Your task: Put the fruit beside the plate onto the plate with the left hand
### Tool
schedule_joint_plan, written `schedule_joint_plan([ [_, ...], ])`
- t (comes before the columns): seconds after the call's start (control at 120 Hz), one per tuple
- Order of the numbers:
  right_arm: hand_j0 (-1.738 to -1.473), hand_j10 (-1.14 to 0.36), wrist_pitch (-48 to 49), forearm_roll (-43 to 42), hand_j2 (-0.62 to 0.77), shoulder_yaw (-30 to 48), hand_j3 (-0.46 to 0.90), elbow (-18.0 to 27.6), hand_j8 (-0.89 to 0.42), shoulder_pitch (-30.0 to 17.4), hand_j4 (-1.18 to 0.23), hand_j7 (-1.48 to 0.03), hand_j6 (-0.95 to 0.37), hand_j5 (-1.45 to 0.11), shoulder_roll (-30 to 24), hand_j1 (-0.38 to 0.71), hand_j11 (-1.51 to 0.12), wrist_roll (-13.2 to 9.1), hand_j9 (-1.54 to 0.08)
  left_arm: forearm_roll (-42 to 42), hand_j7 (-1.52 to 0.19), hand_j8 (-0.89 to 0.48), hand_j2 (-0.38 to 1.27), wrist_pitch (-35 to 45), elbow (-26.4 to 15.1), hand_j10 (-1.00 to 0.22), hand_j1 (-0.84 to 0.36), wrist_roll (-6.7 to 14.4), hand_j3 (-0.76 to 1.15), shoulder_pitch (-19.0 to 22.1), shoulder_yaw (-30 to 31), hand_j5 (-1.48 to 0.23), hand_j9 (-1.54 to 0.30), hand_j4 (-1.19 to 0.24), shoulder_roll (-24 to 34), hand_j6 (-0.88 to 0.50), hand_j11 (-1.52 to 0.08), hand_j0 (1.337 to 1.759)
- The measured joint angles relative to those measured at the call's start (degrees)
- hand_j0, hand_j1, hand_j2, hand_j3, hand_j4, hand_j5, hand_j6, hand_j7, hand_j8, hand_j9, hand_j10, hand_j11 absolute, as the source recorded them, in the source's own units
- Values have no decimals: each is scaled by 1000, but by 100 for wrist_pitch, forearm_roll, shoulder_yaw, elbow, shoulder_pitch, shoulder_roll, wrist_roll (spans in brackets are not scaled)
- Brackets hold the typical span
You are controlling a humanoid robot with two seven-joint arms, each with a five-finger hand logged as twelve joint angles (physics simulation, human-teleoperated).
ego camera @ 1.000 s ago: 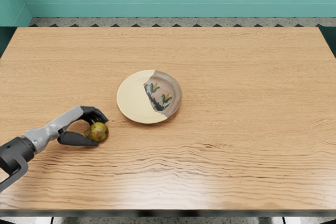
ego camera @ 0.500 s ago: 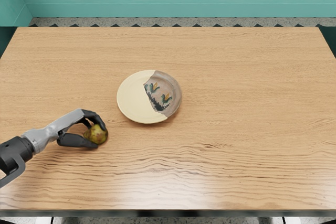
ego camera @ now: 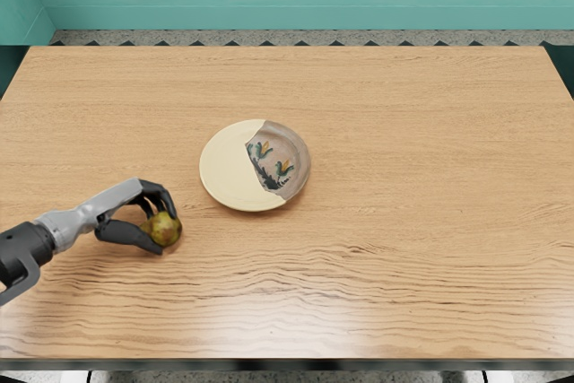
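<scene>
A small green-brown fruit (ego camera: 165, 229) sits low at the table's left, a short way down and left of the plate. My left hand (ego camera: 143, 217) comes in from the left edge and its dark fingers are curled around the fruit, thumb below and fingers over the top. The round cream plate (ego camera: 226, 172), with a brown painted section on its right half, lies near the table's middle and holds nothing. The right hand does not show.
The wooden table (ego camera: 404, 248) stretches wide to the right and back. A teal wall runs along the far edge, and the table's front edge is well below the hand.
The fingers have closed tighter over the fruit, and hand and fruit have shifted slightly up and left.
</scene>
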Motion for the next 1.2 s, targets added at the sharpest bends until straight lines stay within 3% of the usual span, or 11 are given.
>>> schedule_joint_plan([
  [0.508,-1658,-33,0,-1,-7,1,0,0,-33,1,-33,-43,-33,-43,0,-310,-43,-1,-43,-256,-954,-467,478,-603,50,-647,-304,166,0,-862,-31,-967,-946,-701,3,-440,-946,1656],
  [0.525,-1658,-33,0,-1,-7,1,0,0,-33,1,-33,-43,-33,-43,0,-310,-43,0,-43,-270,-956,-481,475,-625,49,-654,-301,175,0,-916,-30,-961,-948,-706,3,-484,-946,1656],
  [0.758,-1658,-33,0,-1,-7,0,0,0,-33,1,-33,-43,-33,-43,0,-310,-43,2,-43,-668,-966,-528,555,-1069,121,-663,-306,307,0,-1615,-12,-972,-958,-713,-78,-452,-952,1657],
  [1.025,-1658,-33,0,-1,-7,0,0,0,-33,1,-33,-43,-33,-43,0,-310,-43,2,-43,-1055,-971,-563,672,-1538,479,-698,-338,375,0,-2170,4,-978,-965,-722,-463,-500,-965,1657],
  [1.033,-1658,-33,0,-1,-7,0,0,0,-33,1,-33,-43,-33,-43,0,-310,-43,2,-43,-1061,-969,-567,732,-1549,498,-703,-341,377,0,-2189,5,-977,-964,-723,-491,-501,-965,1657],
  [1.2,-1658,-33,0,-1,-7,-2,0,0,-33,1,-33,-43,-33,-43,0,-310,-43,3,-43,-1123,-976,-533,709,-1721,854,-665,-396,435,0,-2539,82,-984,-969,-725,-895,-545,-969,1658],
])
